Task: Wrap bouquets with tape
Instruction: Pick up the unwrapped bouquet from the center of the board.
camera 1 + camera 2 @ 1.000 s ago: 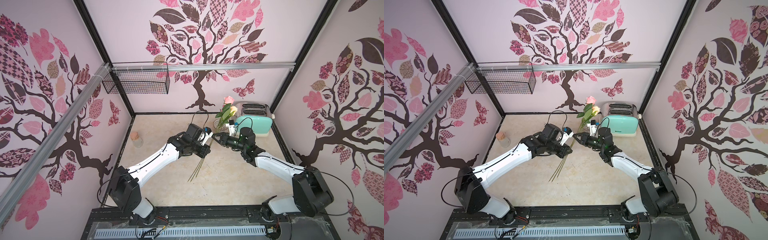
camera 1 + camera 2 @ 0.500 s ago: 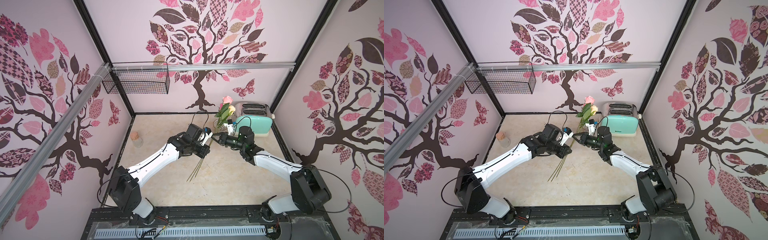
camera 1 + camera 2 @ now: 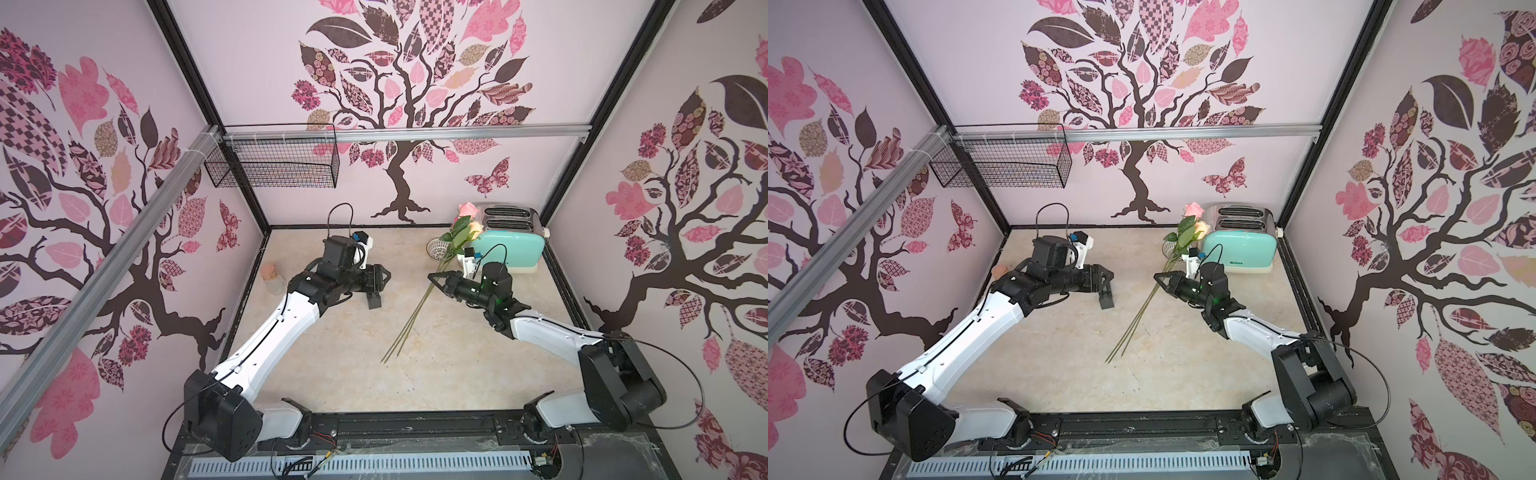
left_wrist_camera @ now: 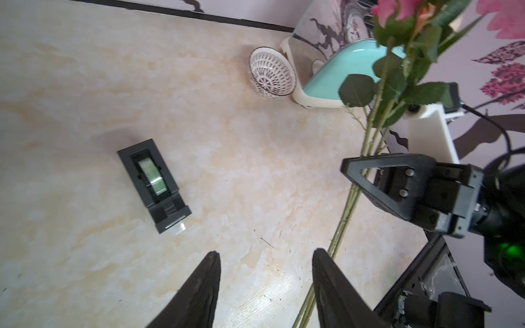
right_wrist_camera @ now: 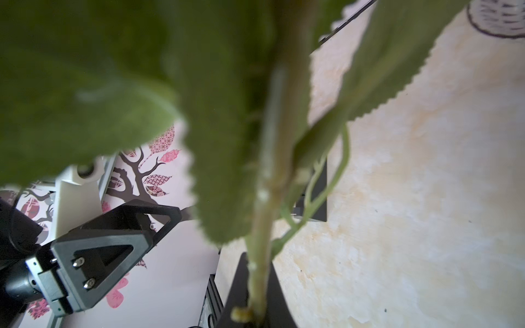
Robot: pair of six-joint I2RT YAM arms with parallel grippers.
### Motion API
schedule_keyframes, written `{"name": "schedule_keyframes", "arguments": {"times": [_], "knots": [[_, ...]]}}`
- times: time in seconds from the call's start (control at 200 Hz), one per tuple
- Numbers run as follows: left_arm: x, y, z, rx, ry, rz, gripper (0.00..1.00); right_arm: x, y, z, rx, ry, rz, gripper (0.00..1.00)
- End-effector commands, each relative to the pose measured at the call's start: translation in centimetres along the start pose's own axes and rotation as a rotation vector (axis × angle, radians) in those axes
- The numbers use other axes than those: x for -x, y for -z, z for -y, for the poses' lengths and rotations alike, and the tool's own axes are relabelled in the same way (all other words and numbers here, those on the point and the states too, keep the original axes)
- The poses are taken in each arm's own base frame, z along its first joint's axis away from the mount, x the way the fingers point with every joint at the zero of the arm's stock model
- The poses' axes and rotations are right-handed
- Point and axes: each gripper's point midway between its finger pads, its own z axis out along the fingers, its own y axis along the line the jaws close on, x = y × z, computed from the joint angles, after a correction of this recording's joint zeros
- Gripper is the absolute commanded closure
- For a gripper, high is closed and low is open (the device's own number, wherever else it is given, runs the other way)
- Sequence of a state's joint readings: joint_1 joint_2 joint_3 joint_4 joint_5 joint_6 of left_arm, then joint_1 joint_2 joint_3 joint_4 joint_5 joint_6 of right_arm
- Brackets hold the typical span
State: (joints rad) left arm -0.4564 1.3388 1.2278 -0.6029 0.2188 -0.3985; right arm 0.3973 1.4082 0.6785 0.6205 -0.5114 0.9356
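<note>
The bouquets (image 3: 459, 227), three long-stemmed roses with pink and peach blooms and green leaves, stand slanted at the centre right of both top views. The blooms are up in front of the mint-green toaster (image 3: 511, 251). The thin green stems run down and left to their cut ends near the middle of the frame, over the pale marbled tabletop (image 3: 332, 374). The right gripper (image 3: 435, 277) is pressed together on those stems partway along, below the leaves. The right wrist view is mostly blurred leaf, but it seems to show the stems passing between the gripper's fingers. The tape (image 3: 374, 300), a small pale roll in a black oblong desktop dispenser, sits flat on the tabletop left of the stems and apart from them. Its long axis runs close to up-and-down in the frame. The left gripper (image 3: 387, 276) hangs just above it in the picture, its fingers (image 4: 203, 284) spread with nothing between them. The tape therefore lies on the left arm's side, far nearer that gripper than the right one. I judge the left arm is the one to fetch tape while the right steadies the stems.
</note>
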Motion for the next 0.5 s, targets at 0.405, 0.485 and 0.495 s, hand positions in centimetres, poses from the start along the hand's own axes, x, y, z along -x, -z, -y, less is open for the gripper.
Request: {"name": "schedule_keyframes", "arguments": {"times": [0.405,0.485,0.495], "knots": [[-8.8,-4.9,-7.2,0.277,0.399,-0.232,0.56,4.0,5.0,-1.3,0.032,0.093,0.305,1.00],[-9.1,-5.4,-7.4,0.244,0.480,-0.155,0.54,4.1,5.9,-1.3,0.036,0.100,0.345,1.00],[-9.2,-5.5,-7.5,0.236,0.493,-0.144,0.54,4.1,5.9,-1.3,0.037,0.099,0.348,1.00]]}}
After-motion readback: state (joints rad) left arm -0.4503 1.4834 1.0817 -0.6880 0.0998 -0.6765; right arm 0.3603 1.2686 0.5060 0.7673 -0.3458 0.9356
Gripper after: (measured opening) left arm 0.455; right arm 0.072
